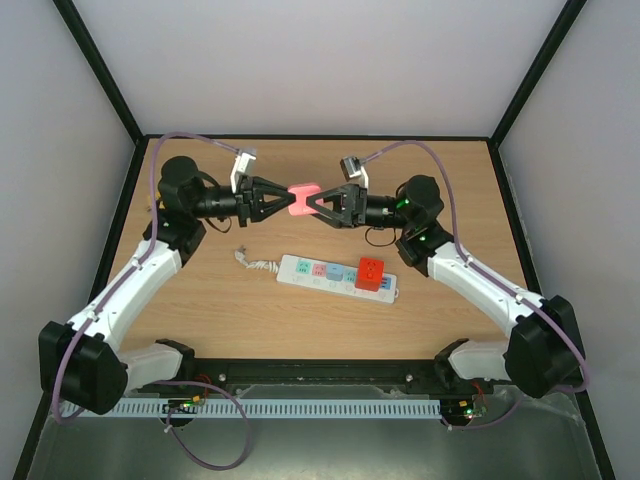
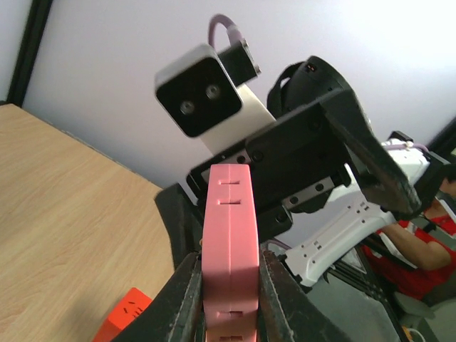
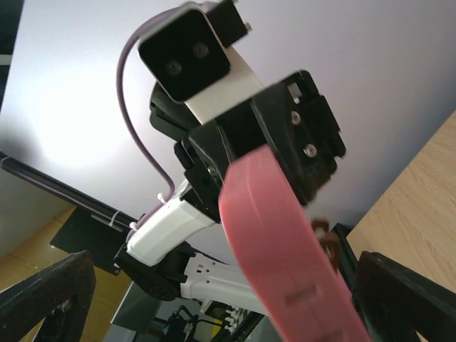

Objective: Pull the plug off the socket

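Clamping a pink block [image 1: 302, 197] midair are the left jaws, right jaws gaping (orange plug [image 1: 369, 271] sits unpulled in socket [image 1: 300, 268]).

Two tools, the left tool [image 1: 283, 201] and the right tool [image 1: 322, 203], and two wrist cameras, the left camera [image 1: 243, 163] and the right camera [image 1: 352, 165], one just behind each tool. One pink block [image 1: 303, 196] sits between the tools. On the table [image 1: 200, 290], nearer the bases than the tools are, lie one socket [image 1: 349, 277] with three bare pastel faces, one orange plug [image 1: 370, 272] on it, and one scrap of cord [image 1: 250, 260].
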{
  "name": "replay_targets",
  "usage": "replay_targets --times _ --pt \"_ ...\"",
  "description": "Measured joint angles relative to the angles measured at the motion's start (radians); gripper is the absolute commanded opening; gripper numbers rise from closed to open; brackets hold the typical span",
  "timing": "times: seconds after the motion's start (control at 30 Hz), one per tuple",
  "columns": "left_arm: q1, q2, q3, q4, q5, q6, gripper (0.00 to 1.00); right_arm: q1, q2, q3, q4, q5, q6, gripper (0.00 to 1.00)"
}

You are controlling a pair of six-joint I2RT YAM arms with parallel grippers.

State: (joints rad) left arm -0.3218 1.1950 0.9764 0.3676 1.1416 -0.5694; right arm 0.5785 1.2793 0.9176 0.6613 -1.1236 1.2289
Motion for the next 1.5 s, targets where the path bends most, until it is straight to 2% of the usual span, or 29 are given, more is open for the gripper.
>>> replay_targets --times 0.3,0.5,0.8,1.1,1.23,1.37,1.5 --pt "-0.023 0.003 -0.007 0.014 0.035 -0.003 0.02 0.008 0.019 0.005 0.151 -0.022 0.129 0.98" --pt "-0.024 0.002 -0.006 -0.005 0.041 0.037 0.02 0.006 0.027 0.005 0.182 -0.035 0.179 0.98" --pt "-0.028 -0.009 0.018 -0.069 0.042 0.143 0.02 -0.015 0.042 0.071 0.165 -0.065 0.169 0.98" --pt "-0.007 0.000 0.005 -0.236 0.011 0.247 0.02 -0.070 0.040 0.182 0.154 -0.035 0.095 0.98" --pt "0.080 -0.006 -0.023 -0.253 0.002 0.258 0.02 -0.098 0.029 0.233 -0.055 0.021 -0.100 0.98" --pt "0.251 -0.025 -0.085 -0.262 -0.009 0.269 0.02 -0.113 0.020 0.253 -0.275 0.092 -0.314 0.98" --pt "0.428 -0.015 -0.103 -0.315 -0.027 0.321 0.02 -0.114 0.017 0.253 -0.403 0.126 -0.457 0.98"
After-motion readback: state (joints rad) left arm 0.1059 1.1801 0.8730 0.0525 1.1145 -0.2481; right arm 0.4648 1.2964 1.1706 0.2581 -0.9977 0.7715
